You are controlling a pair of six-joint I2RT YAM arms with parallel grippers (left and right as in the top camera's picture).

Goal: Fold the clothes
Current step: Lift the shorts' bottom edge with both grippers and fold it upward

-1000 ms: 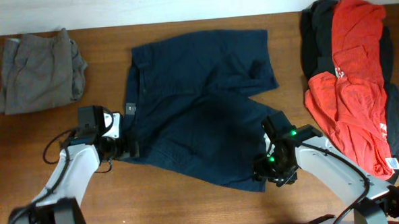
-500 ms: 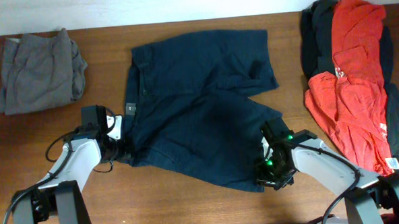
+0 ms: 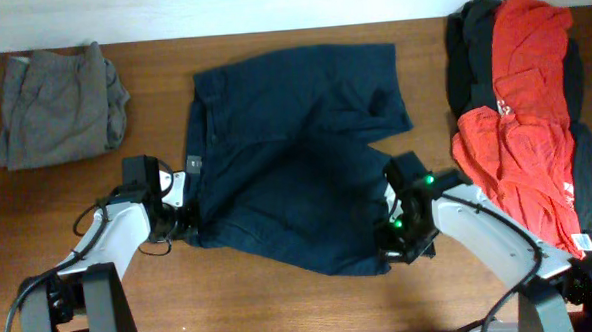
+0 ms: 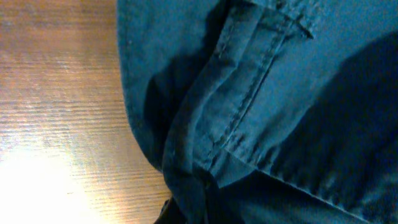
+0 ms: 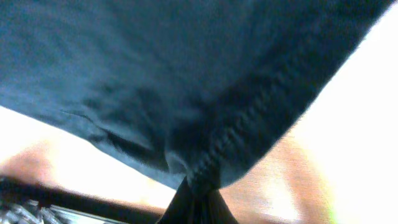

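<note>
1. Two grippers hold the near edge of the dark navy blue shorts (image 3: 296, 156), which lie spread flat on the brown wooden table (image 3: 282, 312).
2. At the shorts' near left corner, the left gripper (image 3: 185, 221) looks clamped on the cloth. Its wrist view shows the stitched waistband (image 4: 239, 93) folding down into the pinch, though the fingers themselves barely show.
3. At the shorts' near right corner, the right gripper (image 3: 392, 247) is pinched closed on the leg hem (image 5: 249, 124), and the cloth bunches into its dark fingers.
4. By my judgement the shorts are soft, light and limp, so they will sag and crease between the two holds. The thick hem and waistband offer the surest grip, and corners suit best.
5. Right of the shorts, a red T-shirt (image 3: 519, 126) lies on crumpled black garments (image 3: 466, 58).
6. Far left of the shorts sit bundled grey shorts (image 3: 58, 106).
</note>
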